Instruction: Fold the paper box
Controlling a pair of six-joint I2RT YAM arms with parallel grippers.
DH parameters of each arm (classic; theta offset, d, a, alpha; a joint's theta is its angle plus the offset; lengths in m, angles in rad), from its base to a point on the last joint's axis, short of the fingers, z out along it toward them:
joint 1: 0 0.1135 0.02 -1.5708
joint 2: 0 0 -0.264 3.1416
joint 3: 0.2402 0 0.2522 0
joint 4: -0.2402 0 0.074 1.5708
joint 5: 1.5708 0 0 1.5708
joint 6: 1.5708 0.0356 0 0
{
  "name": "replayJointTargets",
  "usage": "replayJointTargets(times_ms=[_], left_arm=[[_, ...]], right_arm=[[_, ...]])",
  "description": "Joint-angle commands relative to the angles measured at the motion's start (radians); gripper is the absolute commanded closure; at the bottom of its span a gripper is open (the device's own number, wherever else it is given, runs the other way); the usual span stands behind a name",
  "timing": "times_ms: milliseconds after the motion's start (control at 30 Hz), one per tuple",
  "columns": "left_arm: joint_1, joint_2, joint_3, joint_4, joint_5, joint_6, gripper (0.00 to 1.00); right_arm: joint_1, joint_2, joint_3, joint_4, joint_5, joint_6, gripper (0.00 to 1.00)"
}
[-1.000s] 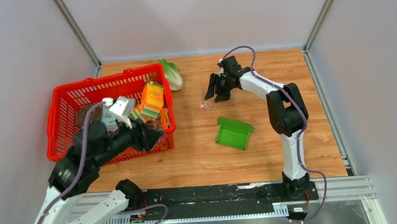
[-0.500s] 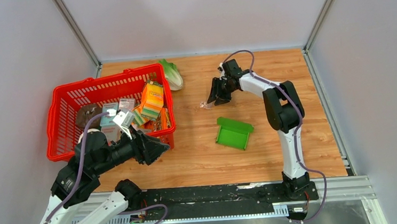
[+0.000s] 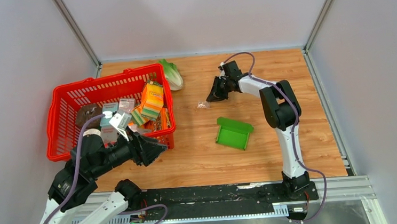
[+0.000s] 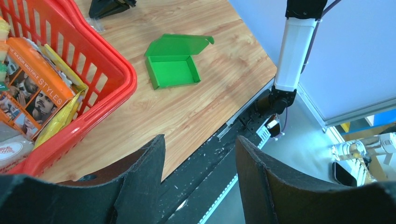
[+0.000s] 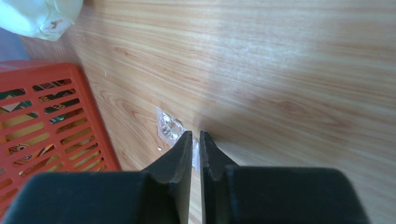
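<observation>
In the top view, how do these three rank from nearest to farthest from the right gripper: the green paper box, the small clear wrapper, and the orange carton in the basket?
1. Small clear wrapper: on the table, at the fingers of the right gripper.
2. Paper box: open, toward the arms' bases.
3. Orange carton: far left, inside the red basket.
</observation>
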Motion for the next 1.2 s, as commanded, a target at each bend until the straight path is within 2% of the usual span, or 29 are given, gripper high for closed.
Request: replayJointTargets(times_ms=[0, 33, 67, 267, 433, 567, 767, 900, 1000, 1067, 1167], left_arm=[[-0.001, -0.008, 0.048, -0.038, -0.025, -0.006, 0.35], [-0.001, -0.008, 0.053, -0.036, -0.027, -0.009, 0.35], [-0.003, -0.009, 0.054, -0.035, -0.028, -0.016, 0.35], [-0.003, -0.018, 0.022, -0.010, -0.028, -0.032, 0.35], [-0.001, -0.003, 0.008, 0.028, -0.016, -0.041, 0.36], [-0.003, -0.012, -0.021, 0.059, -0.030, -0.030, 0.36], [-0.003, 0.032, 0.004, 0.025, -0.061, 0.026, 0.35], [-0.003, 0.081, -0.005, 0.062, -0.042, 0.037, 0.36], [-0.001, 0.107, -0.016, 0.099, -0.028, 0.022, 0.36], [-0.003, 0.121, -0.024, 0.120, -0.005, 0.001, 0.35], [-0.001, 0.130, -0.036, 0.146, 0.018, -0.012, 0.36]], right_arm=[[0.001, 0.000, -0.017, 0.101, -0.022, 0.051, 0.92], [0.001, -0.006, -0.020, 0.106, -0.027, 0.052, 0.99], [0.001, -0.026, -0.022, 0.108, -0.036, 0.057, 1.00], [-0.001, -0.193, -0.072, 0.074, -0.019, 0.026, 1.00], [0.017, -0.464, -0.155, -0.051, 0.038, -0.071, 1.00], [0.092, -0.679, -0.229, -0.202, 0.227, -0.202, 1.00], [0.330, -0.980, -0.396, -0.365, 0.412, -0.260, 1.00], [0.459, -1.075, -0.500, -0.424, 0.450, -0.238, 1.00], [0.482, -1.108, -0.580, -0.441, 0.490, -0.214, 1.00], [0.482, -1.114, -0.597, -0.466, 0.597, -0.213, 1.00], [0.482, -1.102, -0.602, -0.474, 0.657, -0.225, 1.00]])
